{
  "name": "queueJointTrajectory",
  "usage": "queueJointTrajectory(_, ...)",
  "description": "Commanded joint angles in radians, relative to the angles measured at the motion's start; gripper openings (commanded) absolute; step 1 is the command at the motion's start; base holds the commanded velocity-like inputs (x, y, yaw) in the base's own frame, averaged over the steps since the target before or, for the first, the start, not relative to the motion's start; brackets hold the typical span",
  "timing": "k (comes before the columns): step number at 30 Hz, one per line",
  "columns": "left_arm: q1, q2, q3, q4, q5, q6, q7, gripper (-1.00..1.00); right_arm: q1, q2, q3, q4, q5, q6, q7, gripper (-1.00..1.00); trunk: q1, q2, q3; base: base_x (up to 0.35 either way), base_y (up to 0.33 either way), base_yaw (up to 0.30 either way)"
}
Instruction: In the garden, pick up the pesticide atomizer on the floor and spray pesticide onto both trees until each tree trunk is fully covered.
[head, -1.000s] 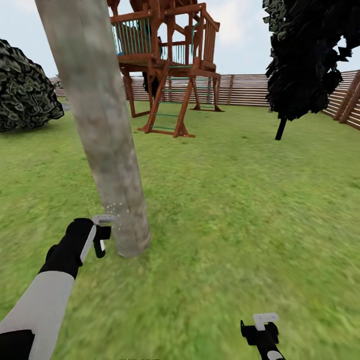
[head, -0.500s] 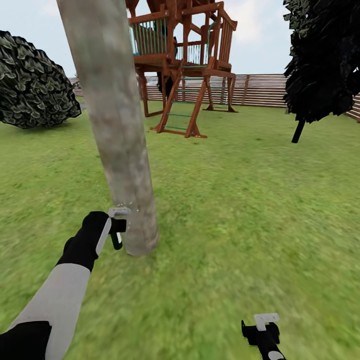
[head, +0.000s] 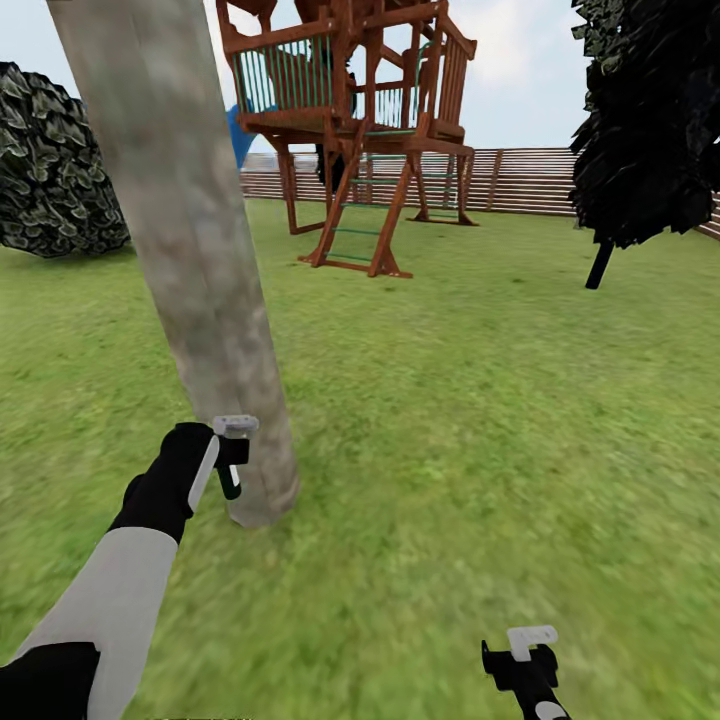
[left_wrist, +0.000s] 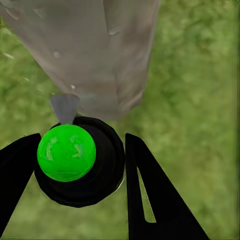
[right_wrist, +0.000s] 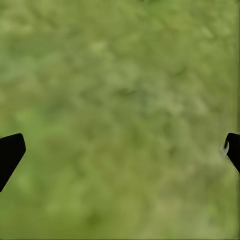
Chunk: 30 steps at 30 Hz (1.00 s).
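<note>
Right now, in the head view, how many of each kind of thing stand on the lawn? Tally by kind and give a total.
Pale grey-brown bare tree trunk: 1
Brown wooden play tower: 1
Black narrow conifer: 1
Dark-green rounded bush: 1
Total: 4

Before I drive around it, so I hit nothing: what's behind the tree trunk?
Past the tree trunk: lawn, a dark bush, a wooden play tower. Ground directly behind the trunk is hidden.

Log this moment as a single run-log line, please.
left end effector: shut on pesticide atomizer, aimed at tree trunk base | right end effector: open over lawn
</note>
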Motion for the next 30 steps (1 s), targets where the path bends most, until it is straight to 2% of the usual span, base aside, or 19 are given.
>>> queueJointTrajectory(1,-0.001,-0.001,0.0,-0.001,-0.005,0.005,-0.001,-1.0,0.0,0.0,0.009,-0.001,-0.008,-0.002,-0.002,1.0,0.0,0.0,-0.001,0.019,-0.27,0.228)
queueJointTrajectory(10,0.004,-0.01,-0.003,0.0,-0.005,0.004,-0.001,-1.0,0.0,0.0,0.008,-0.001,-0.008,-0.002,-0.003,1.0,0.0,0.0,-0.001,0.039,-0.267,0.269)
queueJointTrajectory(12,0.007,0.002,0.005,0.004,-0.006,0.002,-0.001,-1.0,0.0,0.0,0.009,-0.001,-0.008,-0.002,-0.003,1.0,0.0,0.0,-0.001,0.221,-0.199,0.273)
queueJointTrajectory(14,0.017,0.054,0.005,0.016,-0.005,-0.005,0.001,-1.0,0.0,0.0,0.01,-0.001,-0.008,-0.002,-0.002,1.0,0.0,0.0,-0.001,0.27,-0.151,0.273)
queueJointTrajectory(16,0.034,0.063,0.002,0.019,-0.005,-0.008,0.003,-1.0,0.0,0.0,0.01,-0.001,-0.008,-0.002,-0.002,1.0,0.0,0.0,-0.001,0.288,-0.104,0.273)
queueJointTrajectory(17,0.04,0.061,0.001,0.02,-0.002,-0.009,0.003,-1.0,0.0,0.0,0.009,-0.001,-0.008,-0.002,-0.003,1.0,0.0,0.0,-0.001,0.211,-0.045,0.273)
queueJointTrajectory(21,0.078,0.025,-0.001,0.021,0.007,-0.012,-0.006,-1.0,0.0,0.001,0.01,-0.001,-0.008,-0.002,-0.002,1.0,0.0,0.0,-0.001,0.031,-0.006,0.273)
queueJointTrajectory(24,0.089,0.032,0.003,0.021,-0.001,-0.014,-0.009,-1.0,0.0,0.001,0.01,-0.001,-0.008,-0.002,-0.002,1.0,0.0,0.0,-0.001,0.002,-0.009,0.273)
queueJointTrajectory(30,0.129,0.008,-0.014,0.021,0.001,-0.034,-0.003,-1.0,0.0,0.001,0.009,-0.001,-0.008,-0.002,-0.002,1.0,0.0,0.0,-0.001,0.055,-0.229,0.087)
